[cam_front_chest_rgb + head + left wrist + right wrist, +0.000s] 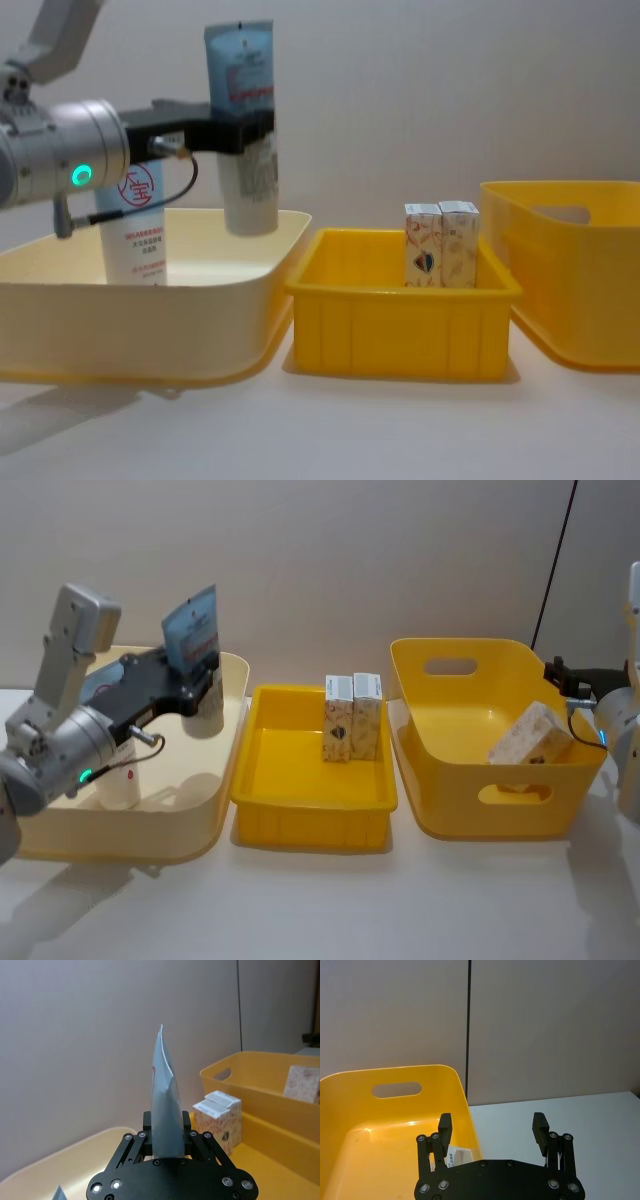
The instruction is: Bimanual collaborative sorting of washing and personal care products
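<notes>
**Held item.** We find the left end effector (245,130) pinching the light-blue and white squeeze tube about mid-height. The tube stands upright above the right end of the cream tub (150,290).

**Handling.**
- The tube's top is a flat crimped seam, blade-thin when seen edge-on in the left wrist view. Below the fingers it looks paler and rounder.
- We judge it light, pliant and glossy, so liable to slip or fold.
- A hold across the flat faces, close to the fuller body, suits it best.

**Other products.**
- The tube (132,225) with the red circle, of smooth plastic, stands in the cream tub.
- Two cartons (338,720) stand side by side in the shallow yellow tray (310,825).
- A third carton (530,735) lies tilted in the deep yellow tub (450,815).
- The cartons are stiff printed card, which we judge light and crushable at the corners.

**Right arm.** The right end effector (492,1125) is spread wide and empty at the deep tub's right rim.
</notes>
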Controlling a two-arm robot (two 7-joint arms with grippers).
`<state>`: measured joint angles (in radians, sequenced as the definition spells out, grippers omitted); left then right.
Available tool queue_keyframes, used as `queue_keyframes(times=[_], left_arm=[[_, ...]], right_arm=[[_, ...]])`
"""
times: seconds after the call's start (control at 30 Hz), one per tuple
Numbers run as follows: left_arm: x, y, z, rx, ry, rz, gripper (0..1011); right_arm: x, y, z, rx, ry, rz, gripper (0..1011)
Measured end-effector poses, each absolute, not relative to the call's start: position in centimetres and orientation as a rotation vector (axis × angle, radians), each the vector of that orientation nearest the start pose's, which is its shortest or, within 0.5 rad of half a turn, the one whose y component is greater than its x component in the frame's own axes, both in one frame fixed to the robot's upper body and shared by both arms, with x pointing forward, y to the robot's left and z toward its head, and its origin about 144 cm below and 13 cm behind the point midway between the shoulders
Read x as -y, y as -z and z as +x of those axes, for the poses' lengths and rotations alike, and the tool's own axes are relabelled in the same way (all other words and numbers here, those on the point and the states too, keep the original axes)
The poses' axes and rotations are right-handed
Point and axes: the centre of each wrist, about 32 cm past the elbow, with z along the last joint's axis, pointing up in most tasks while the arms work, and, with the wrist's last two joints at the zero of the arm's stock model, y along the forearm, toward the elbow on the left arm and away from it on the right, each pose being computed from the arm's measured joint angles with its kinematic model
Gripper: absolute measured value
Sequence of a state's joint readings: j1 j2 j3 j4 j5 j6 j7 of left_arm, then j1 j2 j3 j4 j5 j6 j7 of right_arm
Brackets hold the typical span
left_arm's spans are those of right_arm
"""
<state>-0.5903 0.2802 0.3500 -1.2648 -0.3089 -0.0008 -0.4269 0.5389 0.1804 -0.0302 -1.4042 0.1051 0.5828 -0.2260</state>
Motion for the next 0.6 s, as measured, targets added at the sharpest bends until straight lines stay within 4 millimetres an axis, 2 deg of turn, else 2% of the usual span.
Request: queue_keyframes(times=[0.2,0.6], left_arm=[[-23.4,-128.4,60.3,0.286,-0.857,-0.079,292],[-23.4,-130.6,60.9,0.378,-0.744,-0.190,292]], right_arm=[[28.1,-130.3,58.7,-0.091,1.824,-0.242,1001],[28.1,-130.3,58.7,-0.088,1.822,-0.239,1001]])
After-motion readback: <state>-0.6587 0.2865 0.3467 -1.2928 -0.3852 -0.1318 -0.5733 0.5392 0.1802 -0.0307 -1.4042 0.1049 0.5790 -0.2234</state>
